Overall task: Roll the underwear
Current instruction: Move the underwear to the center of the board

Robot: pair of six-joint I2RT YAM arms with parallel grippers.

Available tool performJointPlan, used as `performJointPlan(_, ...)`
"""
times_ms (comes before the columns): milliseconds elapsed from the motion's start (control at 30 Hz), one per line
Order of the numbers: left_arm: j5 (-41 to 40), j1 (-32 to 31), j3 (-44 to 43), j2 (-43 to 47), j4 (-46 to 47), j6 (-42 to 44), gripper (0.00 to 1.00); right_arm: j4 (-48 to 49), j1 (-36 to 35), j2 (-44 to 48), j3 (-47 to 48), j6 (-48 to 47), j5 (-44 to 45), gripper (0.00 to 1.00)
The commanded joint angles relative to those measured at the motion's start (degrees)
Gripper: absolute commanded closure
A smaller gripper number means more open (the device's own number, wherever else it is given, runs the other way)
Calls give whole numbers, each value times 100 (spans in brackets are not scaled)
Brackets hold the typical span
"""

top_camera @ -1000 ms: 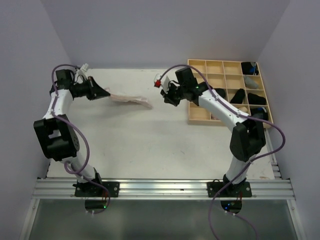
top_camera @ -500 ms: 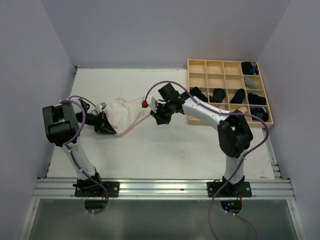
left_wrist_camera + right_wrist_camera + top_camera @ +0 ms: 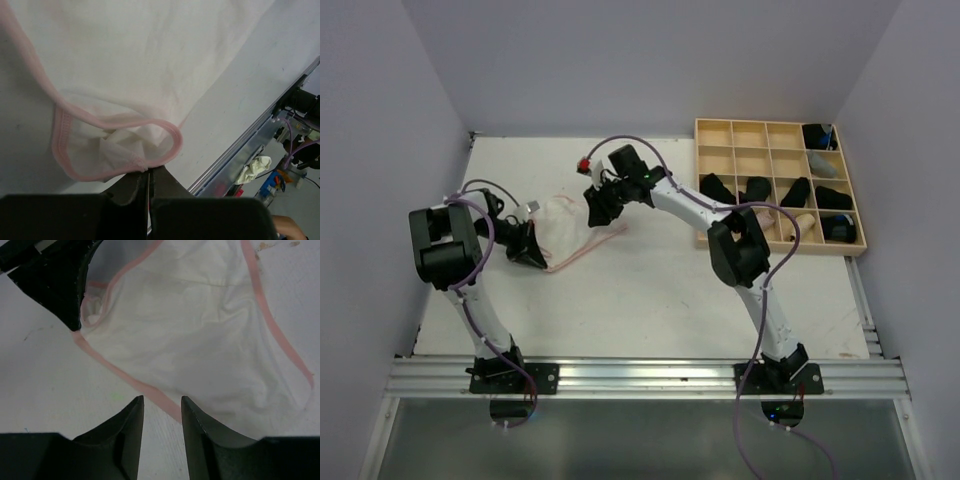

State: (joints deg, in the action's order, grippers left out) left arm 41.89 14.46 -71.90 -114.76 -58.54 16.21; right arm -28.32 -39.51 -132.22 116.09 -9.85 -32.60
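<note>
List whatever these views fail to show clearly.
- Top view: the right hand hides its own fingertips; contact with the whitish underwear is unclear.
- Top view: the right arm covers some of the wooden tray; the dark bundles are too small to identify.
- Left wrist view: the underwear is cut off by the top edge.

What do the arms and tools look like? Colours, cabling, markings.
The left arm and right arm match: white links, bulky black joint housings, black base plates. A purple cable runs loosely along each. The left tool and right tool have matte black, wedge-shaped fingers. A small red part sits at the right wrist. No printed markings are legible.
</note>
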Motion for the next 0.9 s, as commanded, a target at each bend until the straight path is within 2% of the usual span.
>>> performJointPlan(0, -207, -13, -166, -178, -271, 427, 100, 511, -110, -487, 352, 457, -396, 59)
performJointPlan(33, -251, -31, -167, -178, -289, 462, 100, 555, -119, -593, 379, 449, -344, 54)
performJointPlan(133, -330, -39, -105, -56, -316, 568, 100, 520, -128, -936, 432, 370, 139, 54)
performJointPlan(200, -339, -39, -114, -11, -403, 795, 100, 467, -84, -998, 222, 343, 812, 58)
performJointPlan(367, -541, -39, -298, 6, -395, 963, 100, 82, 302, -692, -507, 640, 1370, 69)
performJointPlan(467, -559, -31, -544, -11, -246, 998, 100, -331, 470, -191, -1315, 826, 827, 81)
performJointPlan(500, -533, -31, -597, -11, -228, 990, 100, -367, 461, 45, -1874, 835, 651, 87)
performJointPlan(567, -358, -40, -702, -29, -184, 998, 99, 85, 418, 868, -2553, 1123, -103, 88)
performJointPlan(600, -287, -48, -729, -64, -192, 1033, 98, 350, 365, 1135, -3166, 1238, -306, 88)
performJointPlan(667, -199, -66, -738, -117, -175, 1077, 98, 842, 199, 1740, -3426, 1380, -1016, 83)
performJointPlan(733, -155, -83, -686, -187, -149, 1104, 98, 1142, 163, 1901, -3296, 1624, -1117, 71)
performJointPlan(800, -129, -110, -633, -205, -70, 1043, 98, 1162, 163, 1824, -2710, 1688, -1065, 64)
performJointPlan(867, -50, -127, -545, -231, 9, 981, 98, 1074, 171, 1631, -2225, 1627, -767, 63)
